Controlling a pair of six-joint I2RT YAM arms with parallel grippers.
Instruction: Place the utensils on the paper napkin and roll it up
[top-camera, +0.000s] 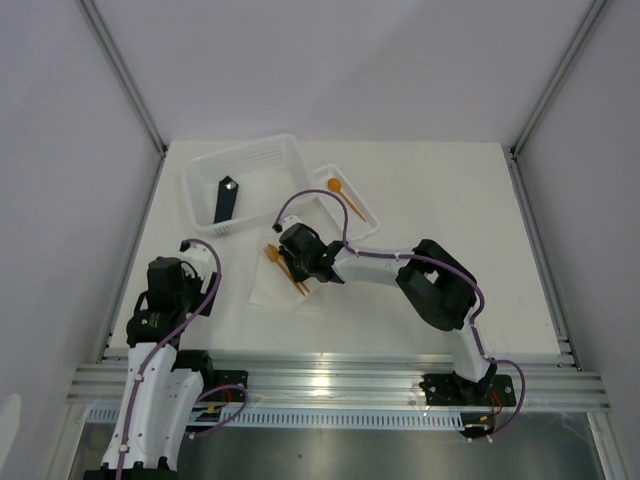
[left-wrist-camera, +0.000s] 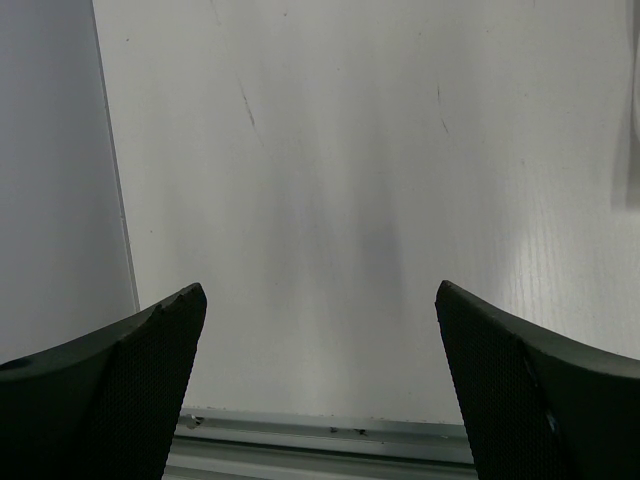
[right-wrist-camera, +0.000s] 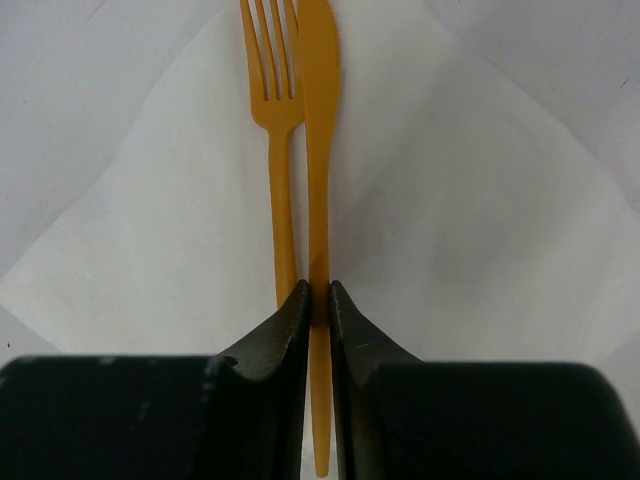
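Right wrist view shows me the right gripper (right-wrist-camera: 320, 290) clenched on the handle of the orange knife (right-wrist-camera: 320, 120), one finger pressed against each side of it with hardly any gap. The knife lies flat on the paper napkin (right-wrist-camera: 140, 230), blade pointing away from the camera and serrated edge to the right. An orange fork (right-wrist-camera: 275, 110) lies just beside it on the left, parallel, and the two appear to touch at the fork's head. The napkin is spread open under both, lying like a diamond with its corners toward the edges of the view. From the top external camera I see the napkin on the counter (left-wrist-camera: 330, 150) in front of the two white trays, with the right arm reaching across to it from the right. The orange spoon (top-camera: 343, 195) is well apart from the napkin, lying in the small tray (top-camera: 372, 212) behind it. The large tray (top-camera: 265, 175), to the left of the small one, holds a black bar (top-camera: 227, 198) with a white dot. On the left wrist camera the left gripper (left-wrist-camera: 320, 300) is released, fingers spread wide over bare counter near its front edge, grasping nothing.
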